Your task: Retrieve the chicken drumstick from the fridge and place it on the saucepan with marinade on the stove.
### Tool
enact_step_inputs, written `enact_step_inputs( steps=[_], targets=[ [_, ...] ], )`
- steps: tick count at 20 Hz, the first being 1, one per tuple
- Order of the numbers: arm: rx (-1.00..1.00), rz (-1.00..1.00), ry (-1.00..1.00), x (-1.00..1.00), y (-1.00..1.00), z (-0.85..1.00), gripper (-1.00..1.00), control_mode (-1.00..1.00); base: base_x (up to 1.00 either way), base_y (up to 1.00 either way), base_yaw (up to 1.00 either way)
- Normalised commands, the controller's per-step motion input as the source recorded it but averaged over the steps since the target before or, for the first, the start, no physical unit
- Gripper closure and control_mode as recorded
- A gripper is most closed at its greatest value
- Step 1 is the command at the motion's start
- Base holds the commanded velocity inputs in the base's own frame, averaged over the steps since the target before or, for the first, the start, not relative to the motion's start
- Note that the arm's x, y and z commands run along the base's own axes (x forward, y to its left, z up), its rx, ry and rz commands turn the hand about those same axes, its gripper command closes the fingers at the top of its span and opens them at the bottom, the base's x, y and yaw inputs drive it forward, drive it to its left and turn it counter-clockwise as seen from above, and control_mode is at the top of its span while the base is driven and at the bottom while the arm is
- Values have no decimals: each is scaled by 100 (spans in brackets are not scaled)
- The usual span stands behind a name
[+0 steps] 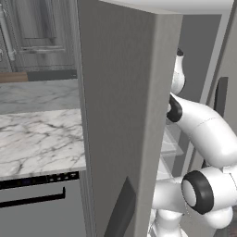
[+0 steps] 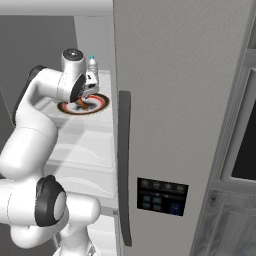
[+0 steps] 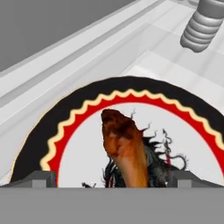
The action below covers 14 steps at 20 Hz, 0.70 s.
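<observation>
The fridge stands with its left door swung open, and my arm reaches inside over a white shelf. There the chicken drumstick, golden-brown, lies on a round plate with a black and red rim. In the right base view the drumstick shows just under the hand. My gripper is open, low over the plate, with one fingertip on each side of the drumstick and nothing held. The gripper points down at the plate. The saucepan and the stove are out of view.
A clear bottle stands on the shelf just behind the plate, also at the hand view's top right. The shut right door carries a dark handle and a dispenser panel. A marble counter lies left of the open door.
</observation>
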Motion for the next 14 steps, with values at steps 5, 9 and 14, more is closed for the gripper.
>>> enact_step_inputs(
  steps=[5, 9, 14],
  targets=[
    [0, 7, 4, 21, 0, -1, -100, -100, 0, 0, 0],
    [0, 7, 6, 21, 0, -4, -100, -100, 0, 0, 0],
    [0, 7, 3, 22, 2, -14, -100, -100, 0, 0, 0]
  ],
)
